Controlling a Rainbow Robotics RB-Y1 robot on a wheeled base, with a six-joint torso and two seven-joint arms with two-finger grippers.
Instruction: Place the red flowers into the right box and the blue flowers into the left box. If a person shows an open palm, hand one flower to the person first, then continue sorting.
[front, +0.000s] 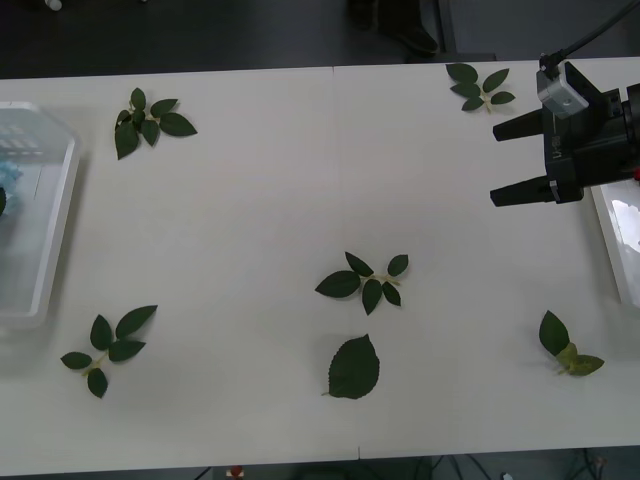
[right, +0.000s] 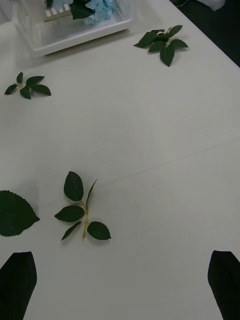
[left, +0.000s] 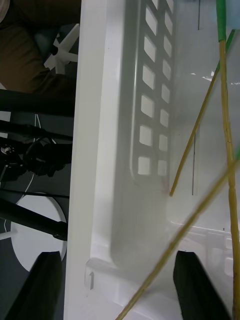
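the right end effector (front: 497, 163), fingers wide and empty, hangs at the frame's right beside the right box (front: 612, 235). only leaf sprigs (front: 365, 280) lie on the bench (front: 270, 200), so sorting looks done.

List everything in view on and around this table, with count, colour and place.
table: one, white, across the front view.
left box: one, translucent white, at the table's left edge.
blue flowers: at least one pale blue head, inside the left box.
stems: several, yellow-green, in the slotted white box below the left gripper.
right box: one, white, at the table's right edge, partly seen.
leaf sprigs: five, green, scattered over the table.
single leaf: one, dark green, near the front edge.
right gripper: black fingers open, above the table beside the right box.
left gripper: black fingers open, over the left box's rim.
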